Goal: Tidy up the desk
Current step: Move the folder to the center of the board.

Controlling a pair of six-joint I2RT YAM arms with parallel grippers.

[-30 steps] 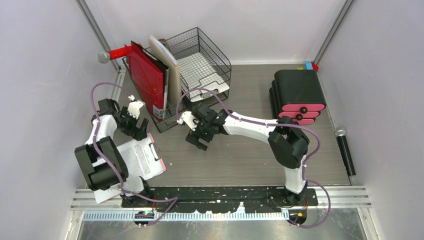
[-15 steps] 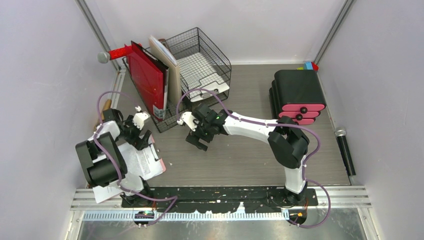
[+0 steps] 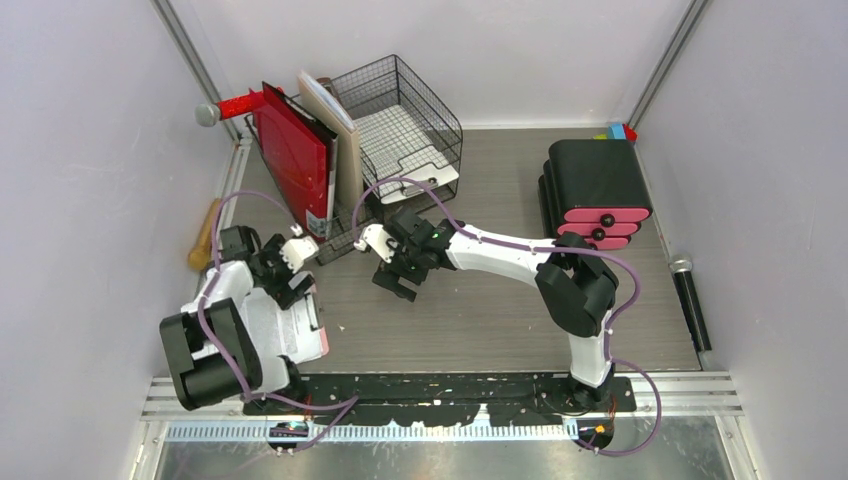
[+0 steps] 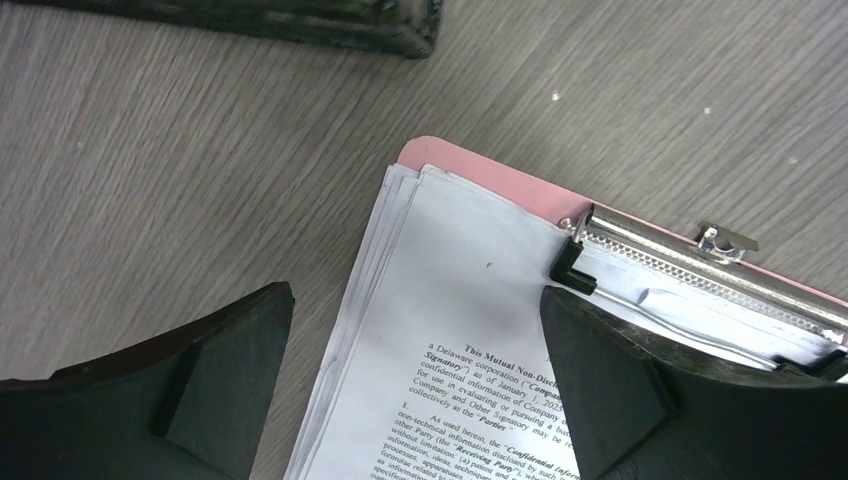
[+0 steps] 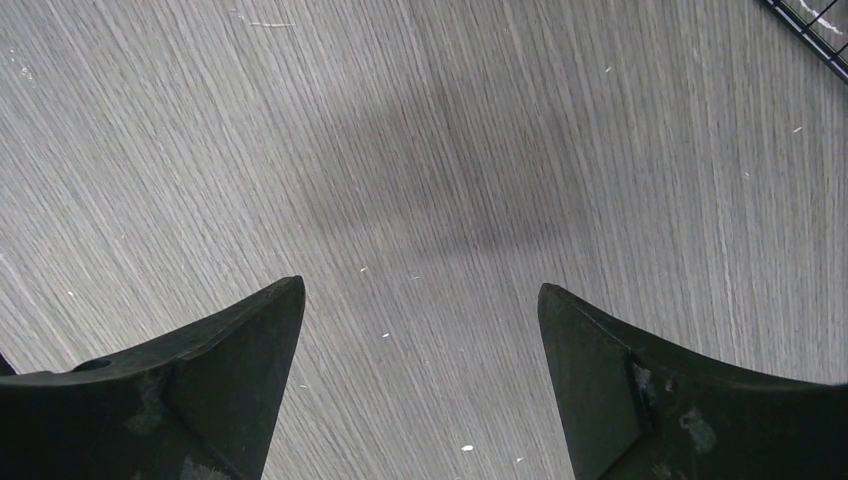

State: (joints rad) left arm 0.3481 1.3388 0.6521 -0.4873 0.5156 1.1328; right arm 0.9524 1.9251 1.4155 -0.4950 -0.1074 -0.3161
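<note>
The desk [image 3: 480, 310] is a grey wood-grain tabletop. A pink clipboard [image 3: 300, 325] with a stack of printed sheets lies at its near left, partly under my left arm. My left gripper [image 3: 292, 285] hovers open over the clipboard's top corner. In the left wrist view the sheets [image 4: 450, 300] lie between the fingers of the left gripper [image 4: 415, 295], and the metal clip [image 4: 690, 270] is just beyond the right finger. My right gripper [image 3: 395, 285] hangs open mid-desk. In the right wrist view the right gripper [image 5: 422, 288] has only bare tabletop [image 5: 420, 150] under it.
A black wire-mesh tray rack [image 3: 400, 120] stands at the back, with a red folder [image 3: 295, 160] and a beige folder [image 3: 335, 140] upright in its left part. A black drawer unit with pink fronts [image 3: 595, 190] sits at right. A wooden handle [image 3: 205, 235] lies by the left wall.
My left arm has swung nearer and to the right, bringing its gripper over the clipboard's top corner and uncovering the wooden handle by the wall. The right arm has not moved.
</note>
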